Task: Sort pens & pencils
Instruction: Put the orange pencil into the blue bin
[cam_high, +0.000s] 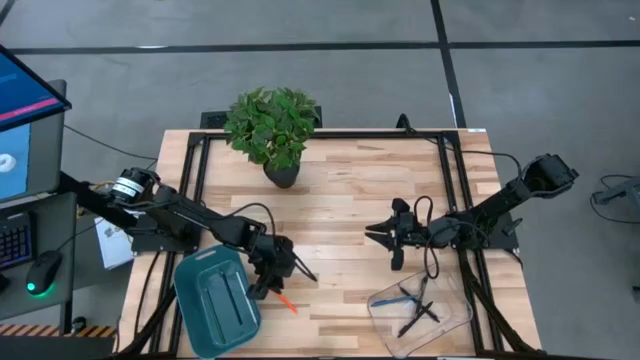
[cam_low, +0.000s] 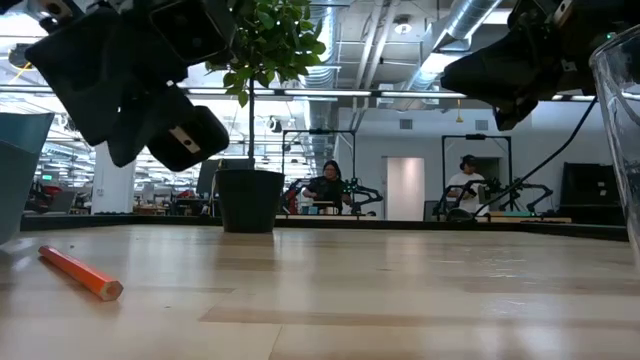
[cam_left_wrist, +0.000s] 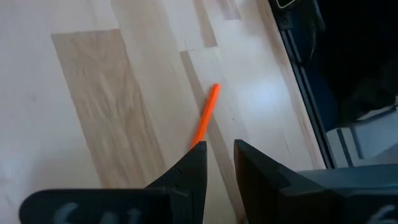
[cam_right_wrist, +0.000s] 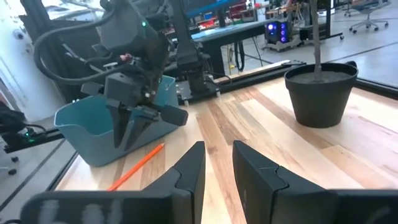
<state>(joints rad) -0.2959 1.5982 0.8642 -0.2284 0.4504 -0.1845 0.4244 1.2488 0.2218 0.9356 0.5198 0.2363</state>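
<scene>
Table: light wooden top, dark rails along its sides.
Plant: leafy, in a dark pot, at 12 o'clock on the table.
Teal tray: at 7 o'clock; thin dark lines along its floor, what they are and whether it holds anything not clear.
Clear tray: at 5 o'clock; holds several dark pens and a blue one, crossed.
Left gripper: raised just beside the teal tray, above the orange pencil; fingers slightly parted, grasping nothing.
Right gripper: raised near table centre, at 10 o'clock from the clear tray; fingers slightly parted, empty.
Orange pencil: flat on the bare wood, near the teal tray's 3 o'clock side, touched by neither gripper.
</scene>
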